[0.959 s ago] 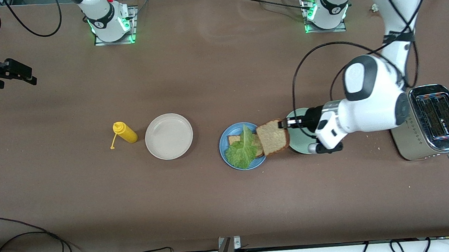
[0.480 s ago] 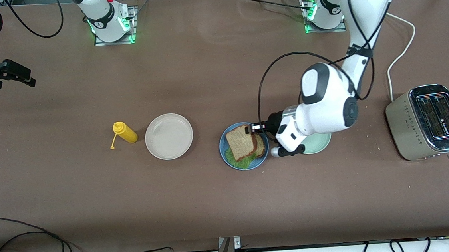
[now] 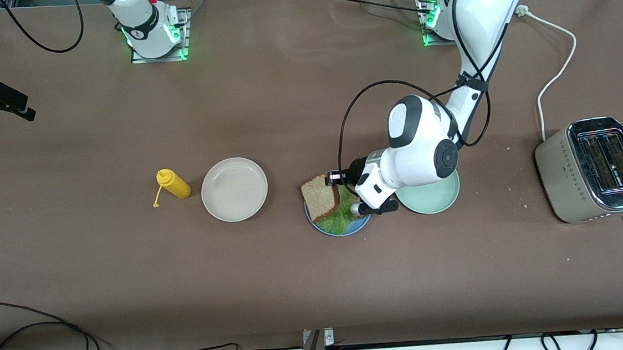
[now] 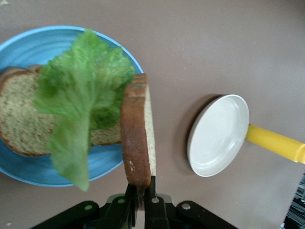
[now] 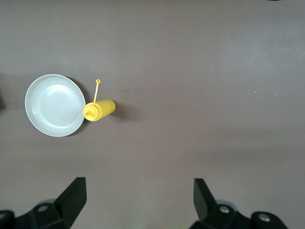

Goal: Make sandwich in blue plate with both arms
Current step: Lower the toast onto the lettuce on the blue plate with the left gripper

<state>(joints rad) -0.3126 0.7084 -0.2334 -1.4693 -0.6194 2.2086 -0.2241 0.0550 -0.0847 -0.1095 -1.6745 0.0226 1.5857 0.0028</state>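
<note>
The blue plate (image 3: 344,231) holds one brown bread slice (image 4: 19,119) with a ruffled green lettuce leaf (image 3: 340,220) lying across it. My left gripper (image 3: 336,177) is shut on the crust of a second bread slice (image 3: 320,196). That slice stands on edge (image 4: 138,138) over the plate's rim toward the right arm's end, beside the lettuce (image 4: 81,95). In the left wrist view the left gripper (image 4: 143,188) pinches the slice's end. My right gripper (image 3: 11,104) waits open and high at the right arm's end of the table, with nothing between its fingers (image 5: 71,195).
A beige plate (image 3: 234,189) and a yellow squeeze bottle (image 3: 173,184) lie toward the right arm's end from the blue plate. A pale green plate (image 3: 433,199) sits beside the blue plate under the left arm. A steel toaster (image 3: 594,169) stands at the left arm's end.
The left arm has carried the bread slice from over the pale green plate across the blue plate toward the right arm's end. The right gripper has drifted slightly outward.
</note>
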